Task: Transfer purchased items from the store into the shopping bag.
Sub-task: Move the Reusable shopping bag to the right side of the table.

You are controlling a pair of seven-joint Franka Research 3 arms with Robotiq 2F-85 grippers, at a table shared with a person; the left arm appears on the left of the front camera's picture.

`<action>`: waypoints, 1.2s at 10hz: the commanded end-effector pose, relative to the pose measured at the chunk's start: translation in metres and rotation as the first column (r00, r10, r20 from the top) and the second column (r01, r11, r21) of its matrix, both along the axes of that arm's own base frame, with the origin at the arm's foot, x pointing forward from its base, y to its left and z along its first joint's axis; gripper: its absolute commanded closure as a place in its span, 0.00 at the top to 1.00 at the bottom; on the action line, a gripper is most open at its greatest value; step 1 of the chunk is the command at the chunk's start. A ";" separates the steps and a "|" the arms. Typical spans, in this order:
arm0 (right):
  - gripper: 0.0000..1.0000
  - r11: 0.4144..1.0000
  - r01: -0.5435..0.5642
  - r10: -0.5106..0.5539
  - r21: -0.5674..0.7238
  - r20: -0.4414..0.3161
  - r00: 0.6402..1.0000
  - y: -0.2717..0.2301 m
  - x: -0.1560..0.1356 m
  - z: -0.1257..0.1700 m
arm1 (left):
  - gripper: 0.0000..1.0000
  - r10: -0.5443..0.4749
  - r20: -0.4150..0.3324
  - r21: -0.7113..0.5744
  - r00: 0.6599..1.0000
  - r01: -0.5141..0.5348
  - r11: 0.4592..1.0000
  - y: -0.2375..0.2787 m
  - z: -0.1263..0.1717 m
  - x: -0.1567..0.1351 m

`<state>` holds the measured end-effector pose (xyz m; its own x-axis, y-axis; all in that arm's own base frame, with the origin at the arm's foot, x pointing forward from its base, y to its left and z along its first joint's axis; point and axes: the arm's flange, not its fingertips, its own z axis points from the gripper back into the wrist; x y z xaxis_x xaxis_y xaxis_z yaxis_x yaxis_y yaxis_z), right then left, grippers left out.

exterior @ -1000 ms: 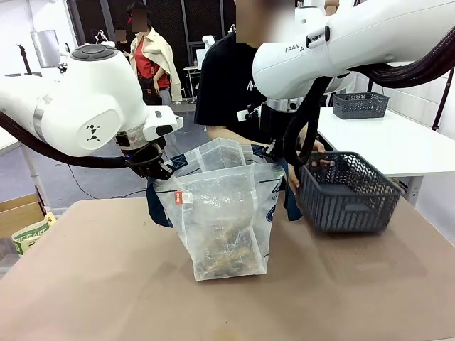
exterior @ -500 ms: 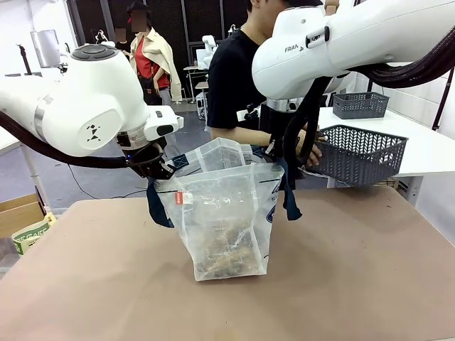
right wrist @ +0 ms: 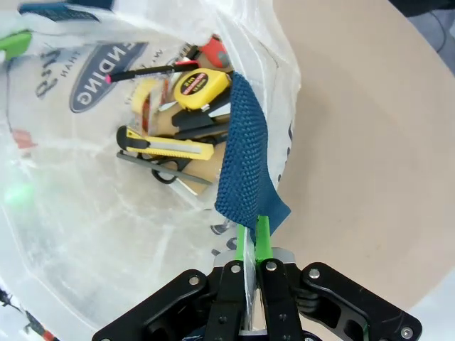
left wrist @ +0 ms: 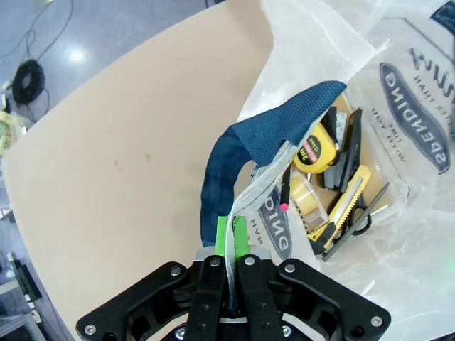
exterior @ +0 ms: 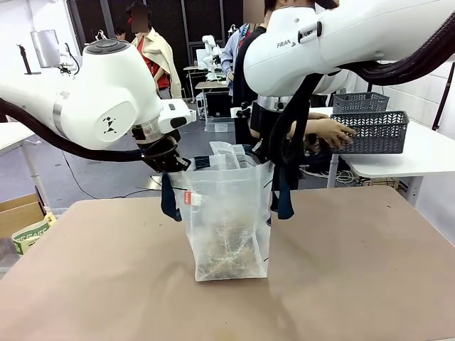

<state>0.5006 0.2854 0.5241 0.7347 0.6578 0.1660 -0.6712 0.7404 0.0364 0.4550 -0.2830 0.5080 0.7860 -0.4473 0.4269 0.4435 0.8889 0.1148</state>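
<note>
**Left claw** (left wrist: 231,227): closed, green pads pinching the clear rim of the shopping bag (left wrist: 313,64) at the root of its navy strap (left wrist: 249,142).
**Right claw** (right wrist: 250,238): closed likewise on the opposite rim.
**Between the claws:** bag mouth, held apart.
**Below the claws:** purchased items (left wrist: 334,185) on the bag floor, among them a yellow tape measure (right wrist: 201,87), a yellow utility knife (right wrist: 167,144) and a flat brown pack (right wrist: 202,169).
**Under the bag:** desk (exterior: 355,284), with the bag standing on it.
**Beyond the right claw, well apart:** person's hand (exterior: 328,132) on a grey mesh basket (exterior: 373,131).
**Handling, as judged:** hold both claws level and evenly spread, and pull gently, so that the thin film neither slips the pads nor tips the load.
</note>
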 end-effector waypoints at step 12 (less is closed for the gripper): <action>0.00 0.961 0.278 -0.274 -0.011 -0.194 0.942 0.010 0.011 -0.001 | 0.00 0.028 -0.050 -0.043 0.998 -0.031 0.999 -0.010 -0.003 0.003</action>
<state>0.5102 0.2896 0.5190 0.8979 0.4384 0.0402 -0.4395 0.8877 0.1373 0.4580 -0.2894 0.5046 0.7995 -0.4245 0.4250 0.4339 0.8974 0.0802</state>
